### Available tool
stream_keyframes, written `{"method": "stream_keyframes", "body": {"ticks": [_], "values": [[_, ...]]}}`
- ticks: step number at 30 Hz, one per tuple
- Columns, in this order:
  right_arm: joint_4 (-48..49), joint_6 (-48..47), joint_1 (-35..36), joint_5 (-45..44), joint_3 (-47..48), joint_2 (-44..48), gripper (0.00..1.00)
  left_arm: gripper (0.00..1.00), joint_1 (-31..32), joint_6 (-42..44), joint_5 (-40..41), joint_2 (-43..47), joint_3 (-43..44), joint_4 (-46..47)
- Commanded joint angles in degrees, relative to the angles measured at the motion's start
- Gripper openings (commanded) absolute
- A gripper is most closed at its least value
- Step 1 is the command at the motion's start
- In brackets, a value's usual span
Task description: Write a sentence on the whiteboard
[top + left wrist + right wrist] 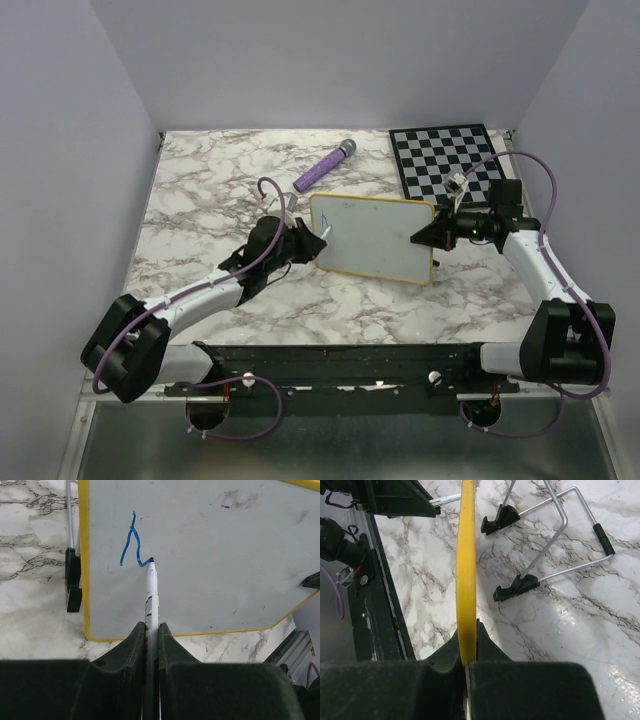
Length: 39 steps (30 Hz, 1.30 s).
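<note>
Jaws, left: the left gripper (151,632) is pinched tight around the barrel of a white marker (151,592), whose blue tip touches the board.
Jaws, right: the right gripper (468,635) is clamped on the yellow frame (466,555) at the board's right edge, steadying it.
Where the board is: the whiteboard (375,245) stands propped near the middle of the marble table (200,210), between the two arms.
What is written: the sentence (131,545) is barely begun, one thin blue zigzag near the upper left corner (probably the first letter).
How the board will handle: it looks light and stiff, so pen pressure would likely slide or tip it if nothing held it. The frame edge seems the best place to grip, as it leaves the writing face free.
Board surface: smooth and glossy, probably slippery under the tip, with faint grey smudges and rounded corners.
Stand: a thin bent wire stand (560,520) with black feet (515,587) rests on the table behind the board and is likely a little springy.
Marker body: a slim hard cylinder, which may twist in the grip if pushed sideways.
Table: polished, white with grey veins, shiny.
Elsewhere: a purple cylinder (325,167) and a checkered board (450,160) lie at the far side, apart from the whiteboard.
</note>
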<state>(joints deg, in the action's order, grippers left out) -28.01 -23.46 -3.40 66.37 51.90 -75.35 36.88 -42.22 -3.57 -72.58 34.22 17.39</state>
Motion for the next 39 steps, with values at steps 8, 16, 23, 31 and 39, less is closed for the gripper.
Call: {"method": "stream_keyframes", "body": {"ticks": [8,16,23,31,39], "values": [[-0.7,-1.9,0.2,-1.1,0.0,-0.5,0.01,0.0,-0.1,2.4,0.8,-1.0,5.2,-1.5],[-0.8,-2.0,0.2,-1.1,0.1,-0.4,0.01,0.0,-0.3,3.3,0.1,-1.1,7.7,-2.8],[-0.9,-2.3,0.2,-1.1,0.1,-0.8,0.01,0.0,-0.3,3.6,-0.5,7.7,3.7,-5.2],[-1.0,-2.3,0.2,-1.2,0.1,-0.7,0.01,0.0,-0.9,5.7,-2.4,15.9,-2.9,-6.1],[-0.9,-2.2,0.2,-1.2,0.0,-0.4,0.01,0.0,-0.8,4.8,-7.4,18.0,-10.7,2.6]]}}
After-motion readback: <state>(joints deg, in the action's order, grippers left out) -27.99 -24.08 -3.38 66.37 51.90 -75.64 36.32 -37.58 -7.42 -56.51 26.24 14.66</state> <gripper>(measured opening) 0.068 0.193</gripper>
